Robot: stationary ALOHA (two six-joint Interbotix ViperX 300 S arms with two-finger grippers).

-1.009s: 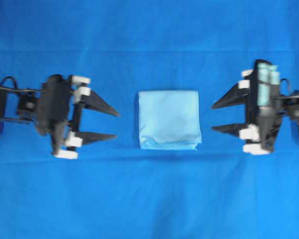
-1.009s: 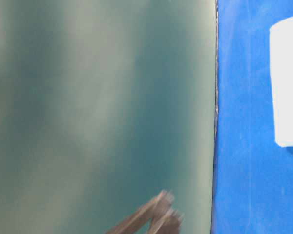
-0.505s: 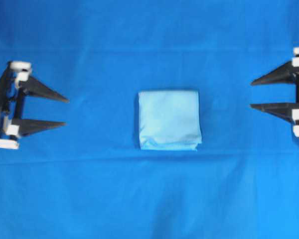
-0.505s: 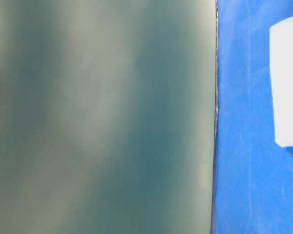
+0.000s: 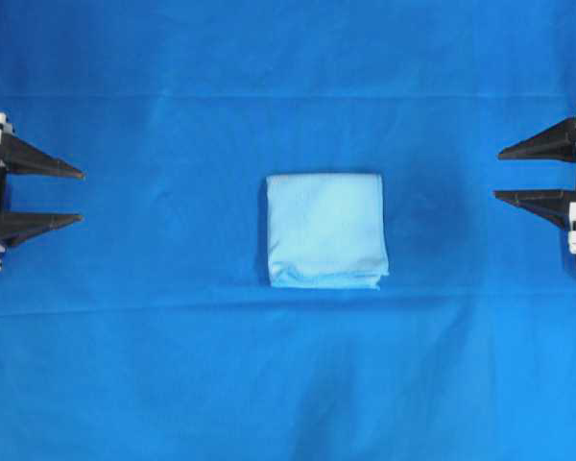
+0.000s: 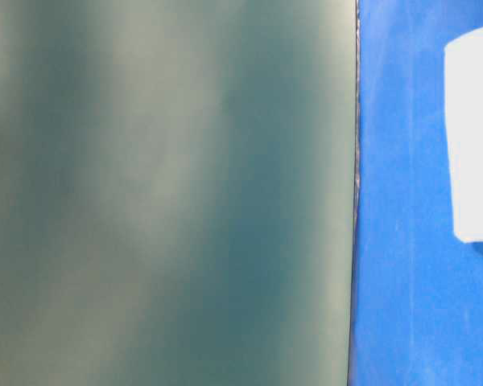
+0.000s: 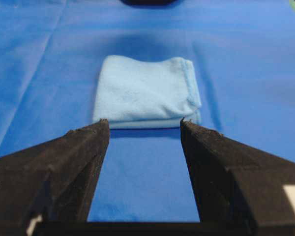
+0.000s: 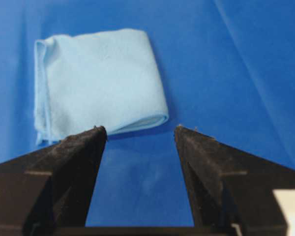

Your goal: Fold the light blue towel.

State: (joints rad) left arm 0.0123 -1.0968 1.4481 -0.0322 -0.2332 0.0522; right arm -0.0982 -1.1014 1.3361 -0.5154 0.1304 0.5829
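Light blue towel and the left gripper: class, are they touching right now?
Apart. In the overhead view the left gripper sits at the left edge, with bare blue sheet between its tips and the light blue towel.

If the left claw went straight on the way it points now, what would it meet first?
Probably the light blue towel, folded on the blue sheet; the open left claw points at its near edge, though its height is unclear.

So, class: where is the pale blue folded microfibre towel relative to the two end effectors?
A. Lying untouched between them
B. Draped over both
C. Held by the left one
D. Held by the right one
A: the pale blue folded microfibre towel lies alone on the royal-blue sheet, with the left end effector and right end effector open at the edges.
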